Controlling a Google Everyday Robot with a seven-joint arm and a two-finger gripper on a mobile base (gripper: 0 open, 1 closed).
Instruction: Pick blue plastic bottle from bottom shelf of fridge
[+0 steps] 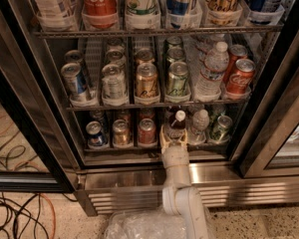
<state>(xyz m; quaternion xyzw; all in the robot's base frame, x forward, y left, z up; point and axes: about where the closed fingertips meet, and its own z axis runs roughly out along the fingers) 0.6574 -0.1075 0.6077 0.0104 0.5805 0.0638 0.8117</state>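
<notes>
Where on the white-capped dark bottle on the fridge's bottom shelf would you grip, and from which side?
Grip the blue plastic bottle by its body, below the cap, from the open front: it stands upright, with a red can and a water bottle flanking it. The hand is at its front.

Rises from the 6 o'clock edge, just right of centre, as one white arm point(185, 208) with a bulging joint low down. Runs a cylindrical wrist point(175, 159) straight toward 12 o'clock. Points the tan gripper point(173, 135) to 12 o'clock, a little below mid-view.
</notes>
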